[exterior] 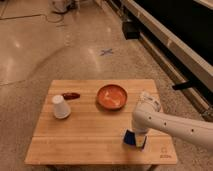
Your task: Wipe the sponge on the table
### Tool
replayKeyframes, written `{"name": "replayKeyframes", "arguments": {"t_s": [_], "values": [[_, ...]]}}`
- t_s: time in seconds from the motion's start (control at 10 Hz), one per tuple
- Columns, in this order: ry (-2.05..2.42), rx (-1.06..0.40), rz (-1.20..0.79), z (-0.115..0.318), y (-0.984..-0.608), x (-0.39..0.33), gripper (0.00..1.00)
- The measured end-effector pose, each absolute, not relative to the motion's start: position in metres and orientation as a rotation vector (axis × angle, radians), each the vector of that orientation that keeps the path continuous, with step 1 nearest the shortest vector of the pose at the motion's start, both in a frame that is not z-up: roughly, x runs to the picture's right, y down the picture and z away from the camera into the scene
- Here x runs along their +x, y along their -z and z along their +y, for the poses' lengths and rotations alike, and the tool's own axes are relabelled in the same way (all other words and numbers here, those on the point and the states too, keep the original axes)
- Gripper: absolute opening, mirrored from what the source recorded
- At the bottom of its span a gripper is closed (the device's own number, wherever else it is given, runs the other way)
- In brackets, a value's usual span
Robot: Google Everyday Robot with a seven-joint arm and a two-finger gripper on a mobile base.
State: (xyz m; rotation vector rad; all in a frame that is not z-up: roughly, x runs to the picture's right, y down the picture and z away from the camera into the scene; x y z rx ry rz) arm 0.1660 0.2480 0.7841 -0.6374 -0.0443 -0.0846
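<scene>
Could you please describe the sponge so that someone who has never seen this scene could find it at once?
On the light wooden table, look to the near right corner, close to the small logo mark. There, directly under the robot's hand, sits the sponge: a small dark blue block, unlike the round orange bowl and the white upturned cup.

- The table (90,135), lower centre of the frame, is pale wood in joined planks, smooth and matt.
- The sponge (130,140) looks soft and dull.
- The gripper (136,134), on the sponge at lower right, wears a smooth white plastic-looking shell.
- The orange bowl (112,96) has a slight sheen.
- The floor (40,45) is polished and reflective.
</scene>
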Motion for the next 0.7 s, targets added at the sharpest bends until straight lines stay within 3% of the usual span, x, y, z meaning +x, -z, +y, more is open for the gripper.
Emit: {"name": "replayKeyframes", "arguments": {"t_s": [0.7], "values": [[-0.006,-0.697,0.052,0.278,-0.788,0.237,0.01]]}}
